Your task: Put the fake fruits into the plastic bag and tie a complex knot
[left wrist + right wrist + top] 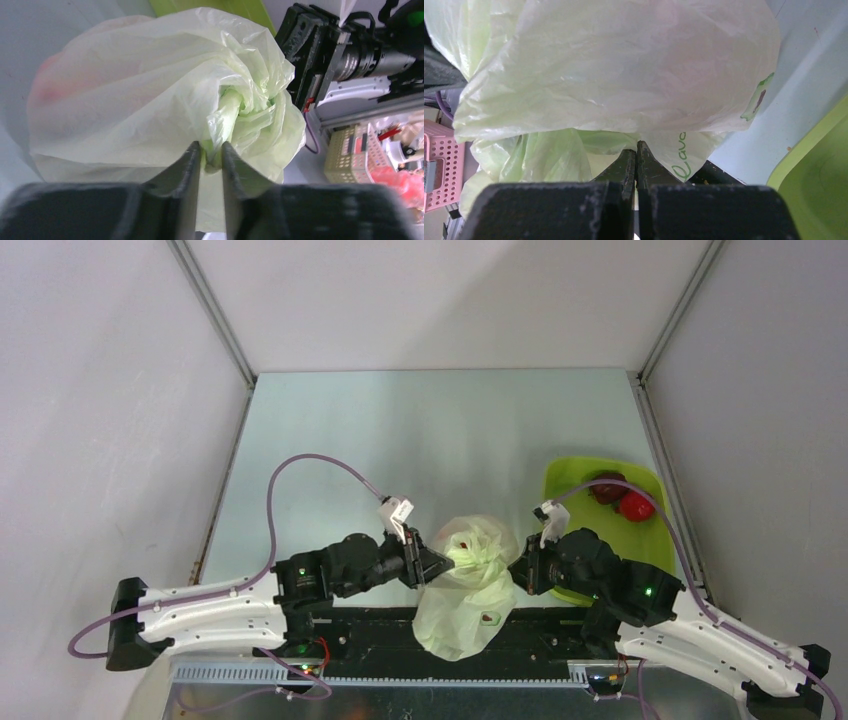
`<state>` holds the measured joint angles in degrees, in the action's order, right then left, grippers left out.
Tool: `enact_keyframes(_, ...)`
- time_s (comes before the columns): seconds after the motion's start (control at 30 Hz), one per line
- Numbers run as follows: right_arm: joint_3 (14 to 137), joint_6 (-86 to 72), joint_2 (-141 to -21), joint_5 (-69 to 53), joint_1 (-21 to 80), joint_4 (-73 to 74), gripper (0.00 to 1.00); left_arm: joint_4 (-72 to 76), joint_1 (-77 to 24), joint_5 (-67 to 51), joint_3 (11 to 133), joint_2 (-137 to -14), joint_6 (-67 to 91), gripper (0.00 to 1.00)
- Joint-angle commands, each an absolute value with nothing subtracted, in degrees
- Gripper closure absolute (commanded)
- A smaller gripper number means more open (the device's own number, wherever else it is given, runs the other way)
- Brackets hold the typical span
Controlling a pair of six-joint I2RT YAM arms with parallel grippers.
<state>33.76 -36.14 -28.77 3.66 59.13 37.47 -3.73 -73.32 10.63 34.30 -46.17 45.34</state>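
The plastic bag (466, 585) hangs between my two grippers at the table's near edge, pale film with small prints. My left gripper (428, 565) is shut on a twisted bunch of its film (224, 125), jaws pinched around it (211, 155). My right gripper (520, 568) is shut on the bag's other side, jaws pressed together on thin film (636, 150); the bag (614, 75) fills that view. A pink-red blush shows through the film (55, 85). A red fruit (636, 507) and a dark maroon fruit (606, 487) lie in the lime-green tray (580, 480). No finished knot shows.
The lime-green tray stands at the right, close behind my right arm; its rim shows in the right wrist view (809, 155). The table's side walls run at left and right. A pink basket (441, 165) lies beyond the near edge.
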Motion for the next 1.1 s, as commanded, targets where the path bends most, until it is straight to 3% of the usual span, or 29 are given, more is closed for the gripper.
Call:
enact_keyframes(0.0, 35.5, -35.3, -28.0, 5.4, 59.3, 37.4, 1.00, -4.3, -73.6, 14.9, 36.7, -45.1, 46.6, 0.82)
enact_keyframes(0.03, 35.5, -35.3, -28.0, 5.9, 59.3, 37.5, 1.00, -4.8, -73.6, 15.1, 36.7, -44.7, 46.6, 0.89)
enact_keyframes(0.17, 35.6, -35.5, -28.0, 7.7, 59.3, 38.2, 1.00, -8.4, -73.6, 16.9, 37.9, -44.3, 45.5, 0.99)
enact_keyframes(0.43, 38.6, -35.2, -32.0, 15.1, 60.5, 41.9, 1.00, -19.7, -73.6, 25.4, 41.1, -43.3, 42.0, 1.00)
enact_keyframes(0.67, 44.0, -36.9, -37.2, 30.0, 64.7, 47.5, 1.00, -29.2, -72.3, 33.3, 43.8, -41.2, 39.2, 1.00)
enact_keyframes(1.07, 44.9, -42.9, -47.0, 41.5, 65.8, 51.8, 1.00, -20.0, -57.9, 16.8, 33.5, -36.5, 35.1, 1.00)
